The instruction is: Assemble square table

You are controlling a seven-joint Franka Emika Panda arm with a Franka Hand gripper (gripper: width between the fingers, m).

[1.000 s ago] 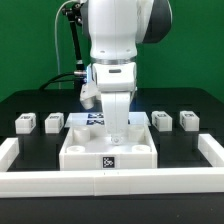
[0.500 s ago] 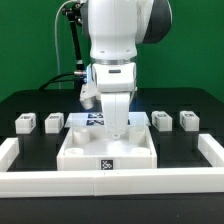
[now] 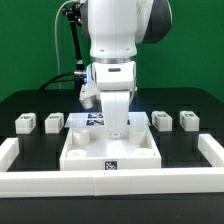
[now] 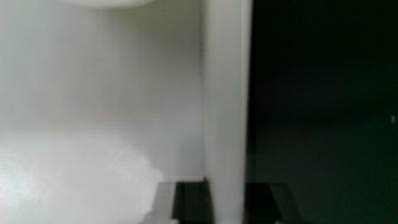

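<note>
The square table's white tabletop (image 3: 110, 150) lies tray-like on the black table, with a tag on its front edge. My gripper (image 3: 118, 130) reaches straight down onto its far rim. In the wrist view my gripper (image 4: 228, 205) has its two dark fingers (image 4: 191, 205) on either side of the upright white rim wall (image 4: 228, 100) and pressed against it. Two white leg blocks (image 3: 26, 122) (image 3: 53, 123) stand at the exterior view's left. Two more (image 3: 161, 120) (image 3: 188, 120) stand at its right.
The marker board (image 3: 92, 118) lies behind the tabletop, partly hidden by the arm. A long white border rail (image 3: 110, 181) runs along the front, with side pieces at the exterior view's left (image 3: 8, 150) and right (image 3: 212, 148).
The tabletop has slid slightly toward the front and the exterior view's right with my gripper on its rim. The leg blocks have not moved.
</note>
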